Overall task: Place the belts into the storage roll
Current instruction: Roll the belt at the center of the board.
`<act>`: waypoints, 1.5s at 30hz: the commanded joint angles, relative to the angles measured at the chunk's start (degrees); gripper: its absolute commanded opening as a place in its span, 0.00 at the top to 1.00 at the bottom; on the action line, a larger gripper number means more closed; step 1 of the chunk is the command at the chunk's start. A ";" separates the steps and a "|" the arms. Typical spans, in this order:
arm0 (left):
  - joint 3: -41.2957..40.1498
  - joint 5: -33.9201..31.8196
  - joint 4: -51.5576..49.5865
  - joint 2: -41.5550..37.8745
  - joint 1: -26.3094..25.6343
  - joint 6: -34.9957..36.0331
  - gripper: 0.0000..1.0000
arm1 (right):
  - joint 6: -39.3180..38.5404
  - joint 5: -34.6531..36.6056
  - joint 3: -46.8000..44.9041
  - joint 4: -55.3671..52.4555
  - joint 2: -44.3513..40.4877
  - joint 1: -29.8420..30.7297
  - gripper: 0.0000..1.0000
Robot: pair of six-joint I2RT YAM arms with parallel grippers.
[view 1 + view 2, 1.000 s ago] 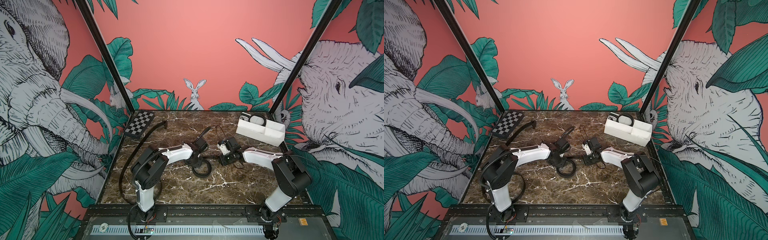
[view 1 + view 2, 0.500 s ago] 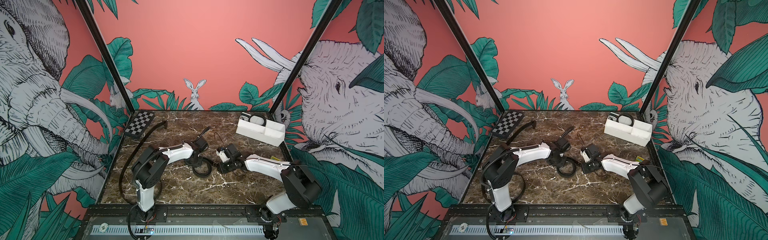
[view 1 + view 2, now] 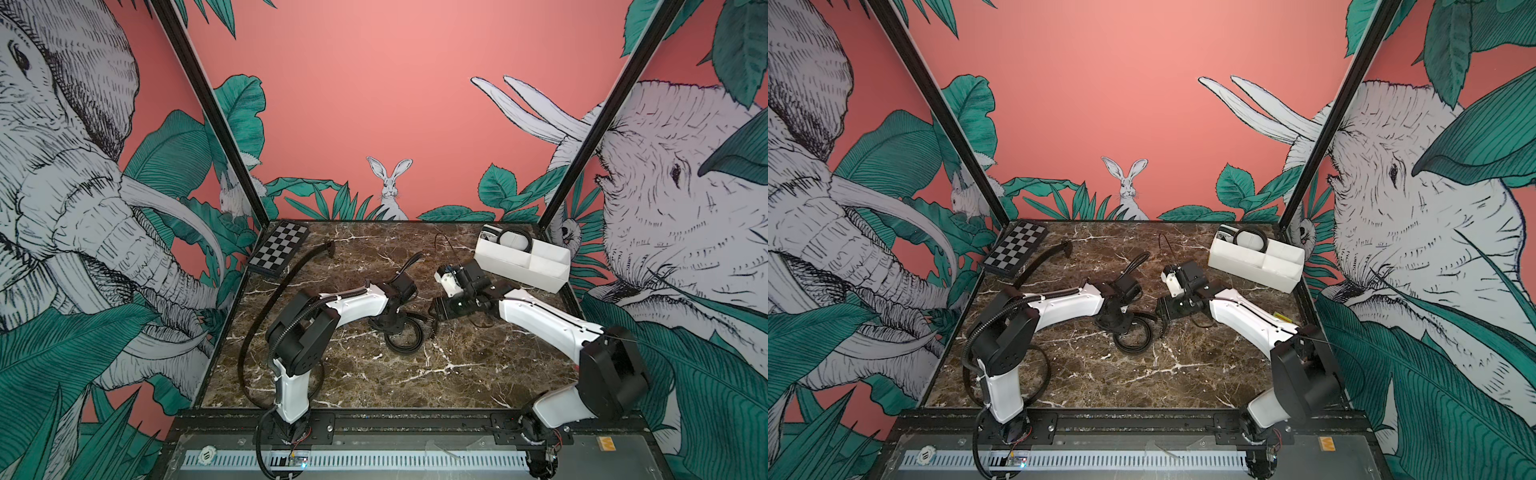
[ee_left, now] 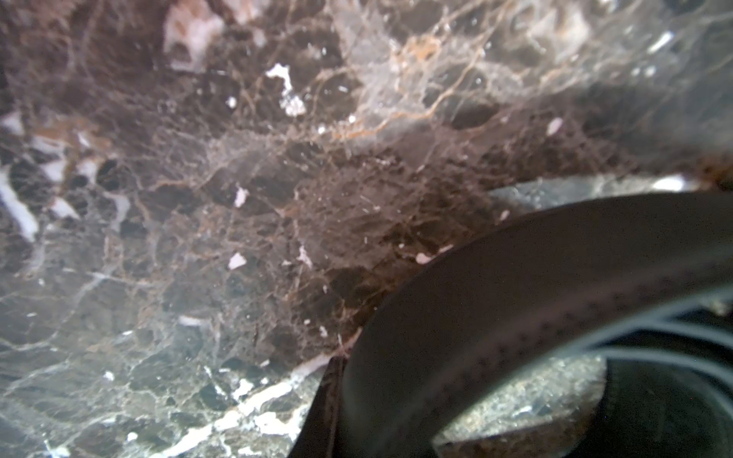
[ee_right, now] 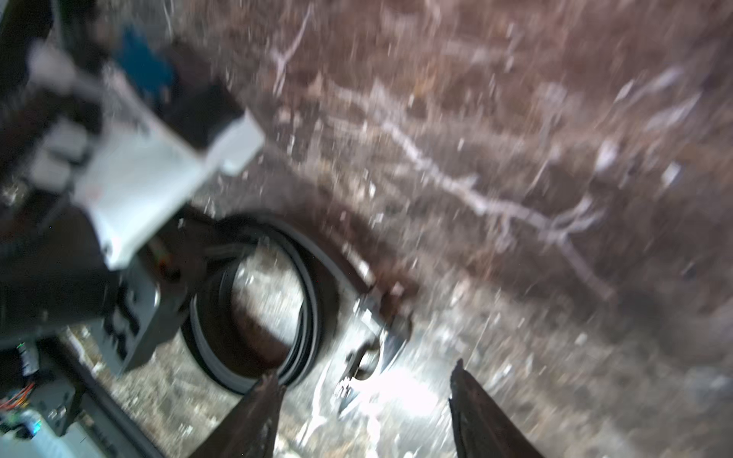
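A dark brown marble bench (image 3: 415, 374), veined in white, carries a flat black-and-white checkerboard (image 3: 279, 252) in its far left corner. Pink walls painted with green leaves enclose it, with a grey left elephant (image 3: 83, 199), a right elephant (image 3: 673, 187) and a white rabbit (image 3: 390, 187) in the middle of the back wall; two slanting black posts (image 3: 208, 112) rise from the rear corners. Along the near edge runs a black rail (image 3: 415, 419), and below it a white slotted strip (image 3: 353, 460).
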 commanded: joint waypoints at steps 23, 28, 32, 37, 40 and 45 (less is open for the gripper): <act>-6.68 -4.07 -1.43 9.78 2.22 -0.21 1.00 | 8.26 -11.09 -2.66 10.90 13.38 6.42 0.27; -6.19 -4.08 -1.60 9.73 2.19 -0.43 1.00 | 10.53 -4.74 -2.24 6.29 12.88 8.49 0.32; -6.50 -3.99 -1.40 9.81 2.24 -0.47 1.00 | 12.61 -1.38 -2.75 5.27 12.75 9.45 0.42; -6.97 -3.72 -1.17 9.60 2.19 -0.79 1.00 | 14.33 2.33 -1.68 3.66 14.83 11.46 0.47; -7.46 -3.34 -0.80 9.31 2.18 -1.23 1.00 | 15.69 5.06 -0.48 1.24 16.20 13.08 0.52; -8.34 -2.84 -0.30 8.77 2.19 -1.91 1.00 | 18.77 7.68 -1.75 0.14 16.13 14.14 0.74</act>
